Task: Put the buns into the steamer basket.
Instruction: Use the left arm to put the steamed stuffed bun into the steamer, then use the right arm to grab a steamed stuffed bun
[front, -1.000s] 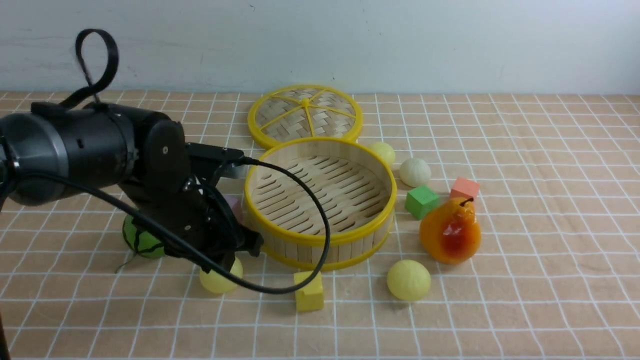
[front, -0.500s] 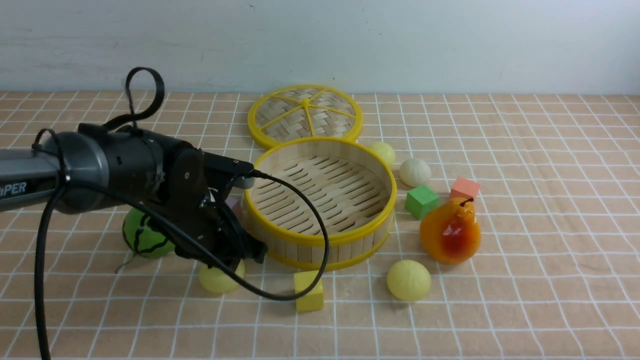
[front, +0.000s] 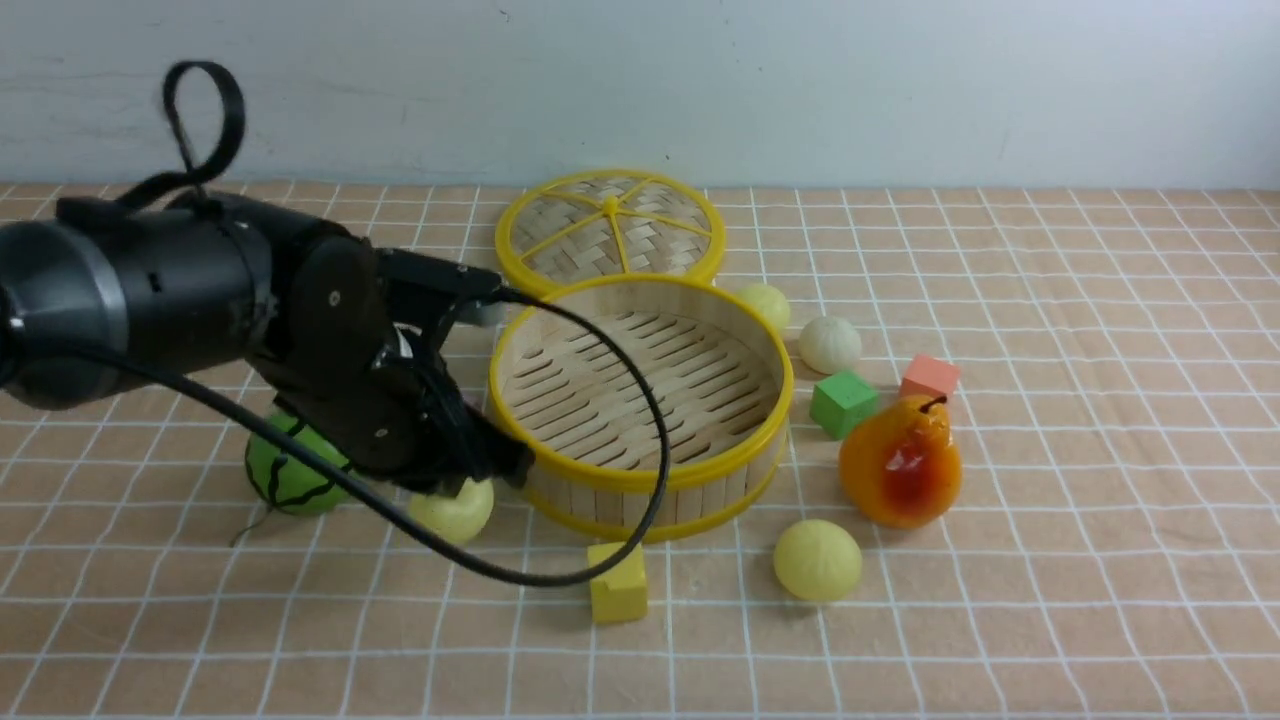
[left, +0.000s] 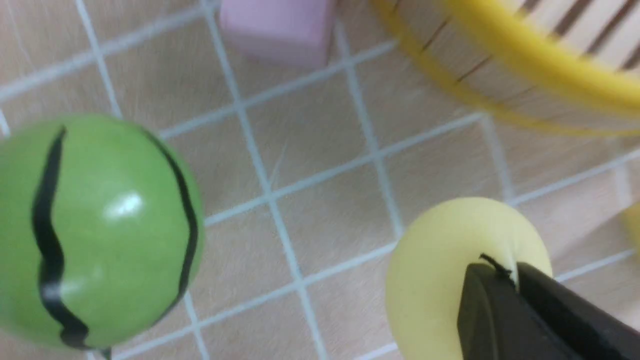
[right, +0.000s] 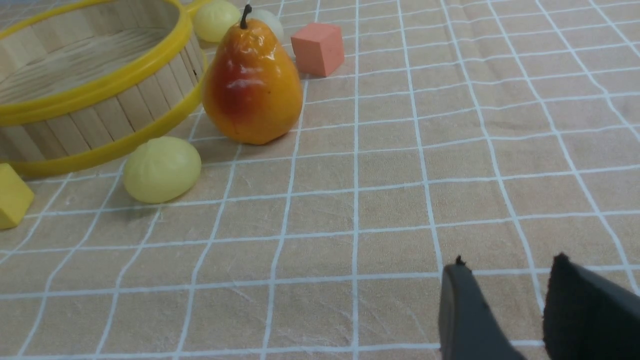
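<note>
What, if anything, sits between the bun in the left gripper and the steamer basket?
Nothing visible. The left gripper pinches the bun right beside the steamer basket; only the basket's own wall and rim need clearing. The pink cube sits by that wall, off to the side; the yellow cube is nearer the camera.

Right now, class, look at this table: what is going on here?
The left gripper is shut on one pale yellow bun, pinching its top, just beside the steamer basket. The basket is empty. The other three buns lie on the cloth outside it. The right gripper hangs open over the cloth, holding nothing.
</note>
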